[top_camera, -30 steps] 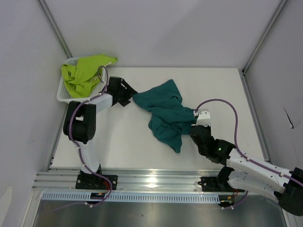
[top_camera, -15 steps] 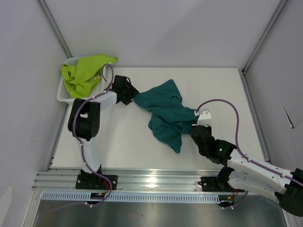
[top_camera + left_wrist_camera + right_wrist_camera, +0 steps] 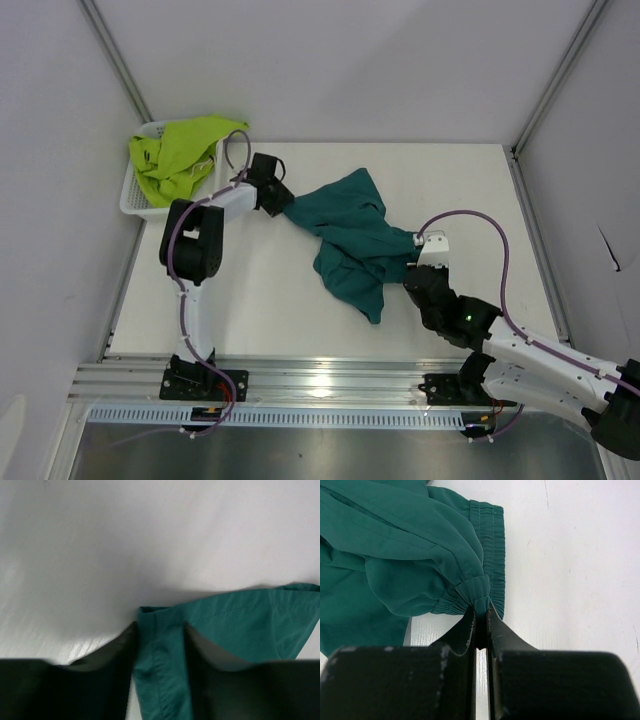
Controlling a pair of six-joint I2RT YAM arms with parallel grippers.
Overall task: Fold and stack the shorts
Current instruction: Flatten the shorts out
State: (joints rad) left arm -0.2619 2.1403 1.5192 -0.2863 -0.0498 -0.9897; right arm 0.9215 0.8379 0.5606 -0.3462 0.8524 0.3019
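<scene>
Two arms work one pair of dark teal shorts point(image 3: 352, 240) crumpled in the middle of the desk point(image 3: 250, 300): the right jaws are pinched shut on the elastic waistband point(image 3: 481, 591), while the left jaws, half open astride a hem corner point(image 3: 156, 635), should bite deep before both pull it flat.

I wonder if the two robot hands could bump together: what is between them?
The dark teal shorts lie between the left gripper and the right gripper, which pinches their waistband. The top view shows it best.
</scene>
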